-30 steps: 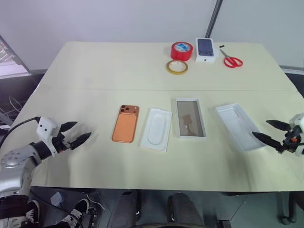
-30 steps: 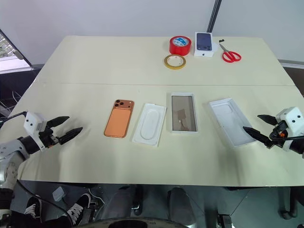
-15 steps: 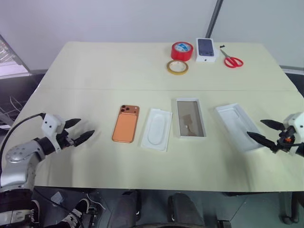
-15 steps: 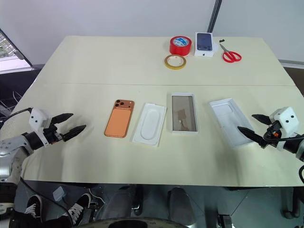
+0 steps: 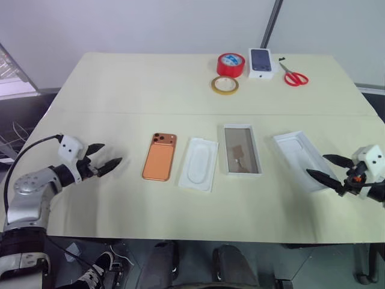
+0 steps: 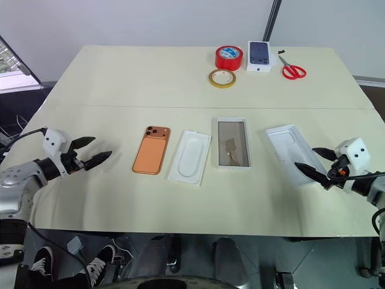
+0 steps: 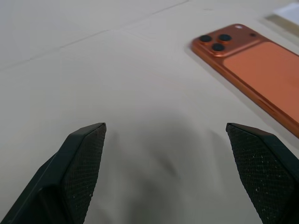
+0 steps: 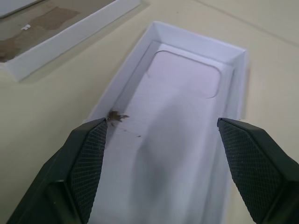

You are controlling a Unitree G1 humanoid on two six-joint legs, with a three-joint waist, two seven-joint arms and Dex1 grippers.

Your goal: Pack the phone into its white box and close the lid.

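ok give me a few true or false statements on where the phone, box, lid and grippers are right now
1. The phone lies back-up on the table. True.
2. The phone sits inside the white box. False: the box holds no phone; the phone lies apart, left of the white insert.
3. The lid covers the box. False: it lies open side up beside it.
4. The left gripper is open and empty. True.
5. The right gripper grips the scissors. False: it is open, near the lid.

Silver-grey arms, white wrist blocks, black cable, left pincer (image 5: 107, 156) with 2 textured black fingers (image 7: 81, 161)
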